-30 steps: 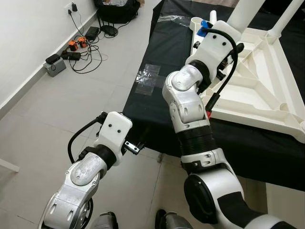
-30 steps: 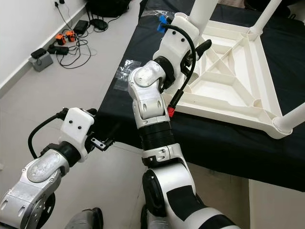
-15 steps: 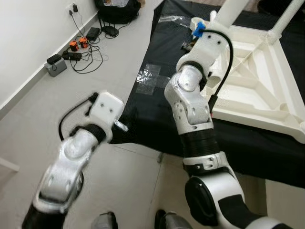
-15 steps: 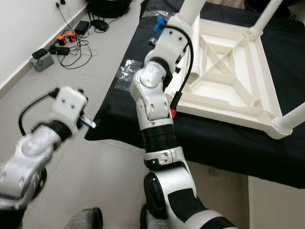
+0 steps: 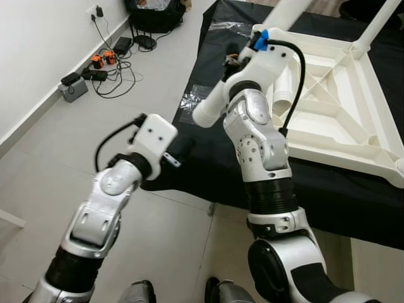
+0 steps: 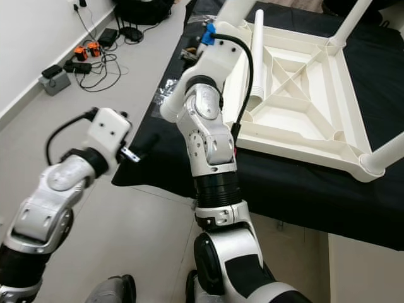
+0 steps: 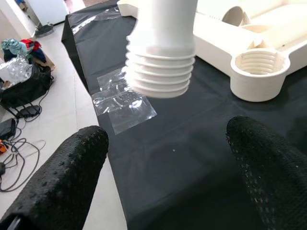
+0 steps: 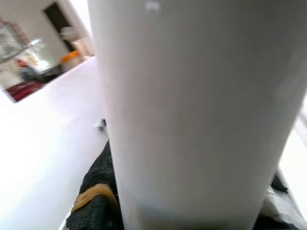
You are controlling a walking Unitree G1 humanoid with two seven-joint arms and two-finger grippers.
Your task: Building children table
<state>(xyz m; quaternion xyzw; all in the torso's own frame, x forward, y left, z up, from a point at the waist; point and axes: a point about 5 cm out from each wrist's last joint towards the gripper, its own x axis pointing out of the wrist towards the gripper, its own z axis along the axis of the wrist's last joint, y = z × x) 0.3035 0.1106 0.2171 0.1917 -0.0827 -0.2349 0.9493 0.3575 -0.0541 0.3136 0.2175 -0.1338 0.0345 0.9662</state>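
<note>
Nearest, the left end effector (image 7: 168, 158) hangs at the near left edge of the counter (image 5: 189, 161), which is draped in black cloth; its two black fingers (image 7: 62, 177) are spread wide with nothing between them. Just beyond them in the left wrist view is the threaded end of a white table leg (image 7: 160, 67), held in the air above the cloth, and a patch of clear plastic film (image 7: 122, 103) lying flat on the cloth near the left edge.

The right end effector (image 5: 232, 58) is raised over the left part of the counter and is pinched around that table leg (image 5: 211, 107), which slants down toward the left edge with its threaded end free. In the right wrist view the leg's white shaft passes between the black fingers (image 8: 96, 191).

Farther on, the white table top (image 6: 303, 95) lies upside down on the counter, ribs upward, with a threaded socket (image 7: 259, 67) at its near left corner. Another leg (image 6: 255, 57) rests across its underside, and legs (image 6: 347, 22) stand in the two right corners.

On the floor by the far wall lie cables and chargers (image 5: 101, 66).
</note>
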